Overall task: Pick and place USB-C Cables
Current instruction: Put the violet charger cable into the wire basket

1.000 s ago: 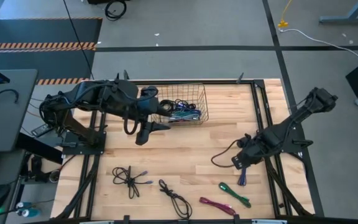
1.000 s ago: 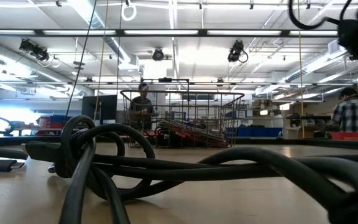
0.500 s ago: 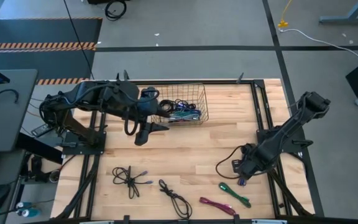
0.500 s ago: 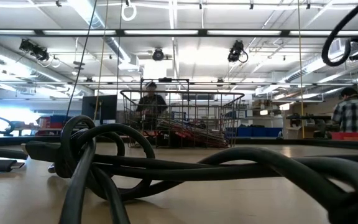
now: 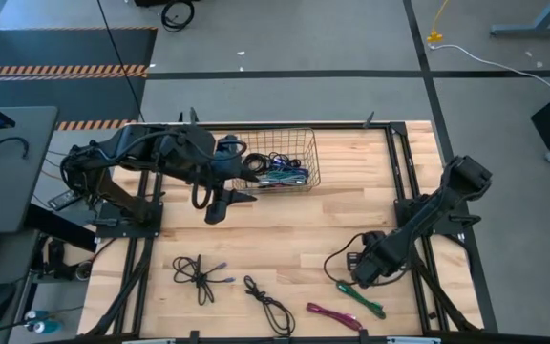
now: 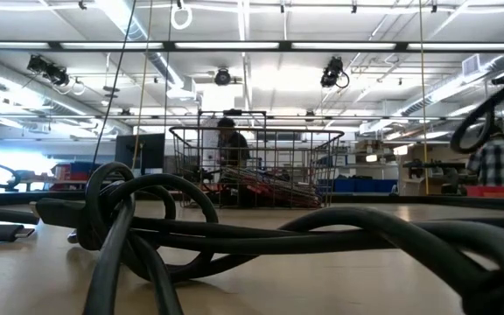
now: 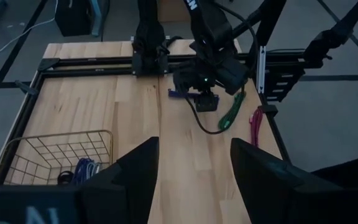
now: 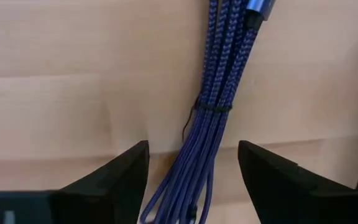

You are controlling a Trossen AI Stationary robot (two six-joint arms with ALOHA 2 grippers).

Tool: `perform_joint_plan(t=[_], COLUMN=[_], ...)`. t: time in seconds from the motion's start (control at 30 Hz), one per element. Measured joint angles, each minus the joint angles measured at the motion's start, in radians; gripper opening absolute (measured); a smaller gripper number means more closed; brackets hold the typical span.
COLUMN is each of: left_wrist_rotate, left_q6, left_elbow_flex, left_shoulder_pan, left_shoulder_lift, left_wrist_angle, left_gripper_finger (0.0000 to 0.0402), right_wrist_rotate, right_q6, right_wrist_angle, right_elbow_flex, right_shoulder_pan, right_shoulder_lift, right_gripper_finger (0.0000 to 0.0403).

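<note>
A purple braided USB-C cable bundle (image 8: 213,118), tied at its middle, lies flat on the wooden table. My right gripper (image 8: 191,180) points down over it at the near right (image 5: 369,270), open, one finger on each side of the bundle and apart from it. In the left wrist view, one end of the bundle (image 7: 176,93) sticks out beside the gripper. My left gripper (image 5: 220,204) hangs open and bare in the air beside the wire basket (image 5: 306,151), which holds several cables (image 5: 280,172).
A green cable (image 5: 361,298) and a magenta one (image 5: 332,314) lie just nearside of my right gripper. Two black bundles (image 5: 197,275) (image 5: 268,304) lie near the front edge. People (image 6: 230,144) move in the room behind.
My right gripper has come down and toward the near edge, rolling as it went, until it stands over the purple bundle and covers it from above. My left arm has kept still. A person behind the basket has walked to the right.
</note>
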Motion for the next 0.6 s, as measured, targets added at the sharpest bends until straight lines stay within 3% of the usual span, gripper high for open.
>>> perform_joint_plan(t=[0.2,0.33,0.47,0.6], left_wrist_rotate=[0.0,0.0,0.0,0.0], left_q6=[-0.005,-0.005,-0.006,-0.009], left_elbow_flex=[0.0,0.0,0.0,0.0], left_shoulder_pan=[0.0,0.0,0.0,0.0], left_shoulder_lift=[0.0,0.0,0.0,0.0], left_wrist_angle=[-0.007,-0.007,-0.007,-0.007], left_gripper_finger=[0.0206,0.0206,0.0206,0.0206], right_wrist_rotate=[-0.01,0.003,0.036,0.054], right_q6=[0.0,-0.005,-0.029,-0.076], right_wrist_angle=[0.017,0.03,0.039,0.043], right_elbow_flex=[0.004,0.003,0.003,0.003], right_shoulder_pan=[0.0,0.0,0.004,0.004], right_shoulder_lift=[0.033,0.033,0.033,0.026], right_gripper_finger=[0.022,0.0145,0.0041,0.0022])
